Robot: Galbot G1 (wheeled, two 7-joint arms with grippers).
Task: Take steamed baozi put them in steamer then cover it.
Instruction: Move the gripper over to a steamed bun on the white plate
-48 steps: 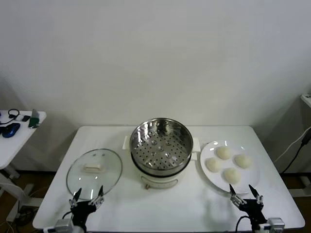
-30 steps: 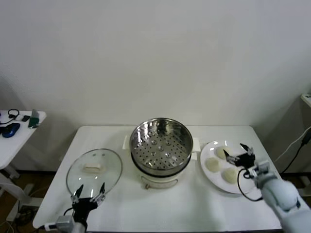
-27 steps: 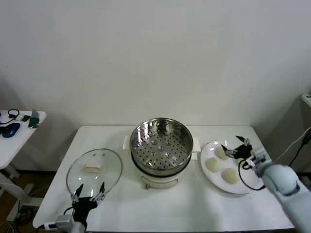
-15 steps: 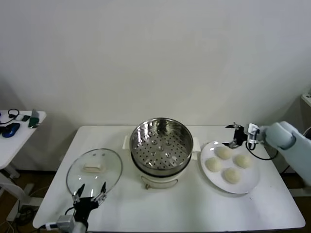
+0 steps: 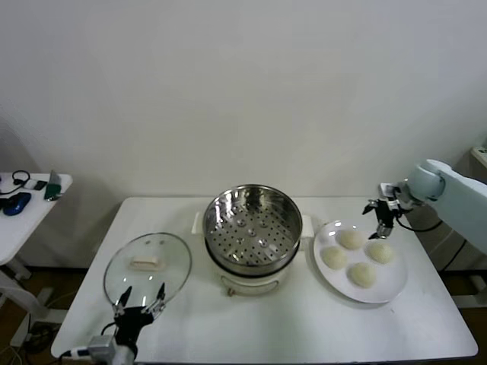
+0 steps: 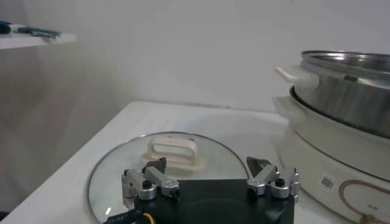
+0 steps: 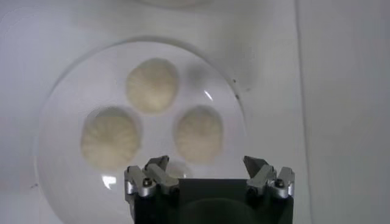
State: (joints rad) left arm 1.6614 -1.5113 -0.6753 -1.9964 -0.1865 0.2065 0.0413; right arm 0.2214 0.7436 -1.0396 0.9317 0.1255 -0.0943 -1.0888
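Note:
Four cream-white baozi [image 5: 349,239] lie on a white plate [image 5: 392,283] at the right of the table. The steel perforated steamer [image 5: 251,226] stands empty on its cream pot in the middle. The glass cover [image 5: 147,266] lies flat on the table at the left. My right gripper [image 5: 380,215] hangs open and empty above the plate's far edge; its wrist view shows three baozi [image 7: 152,84] on the plate [image 7: 73,91] below the open gripper [image 7: 206,163]. My left gripper [image 5: 139,303] is open and parked at the near left, just in front of the cover [image 6: 172,149].
The white table [image 5: 304,327] bears everything. A small side table [image 5: 23,194] with gadgets stands at the far left. In the left wrist view the steamer [image 6: 347,79] rises beside my left gripper [image 6: 207,164]. A wall runs behind the table.
My right arm has swung up from the table's front edge, across the plate, to above its far edge. The left arm, the baozi and the cover have not moved.

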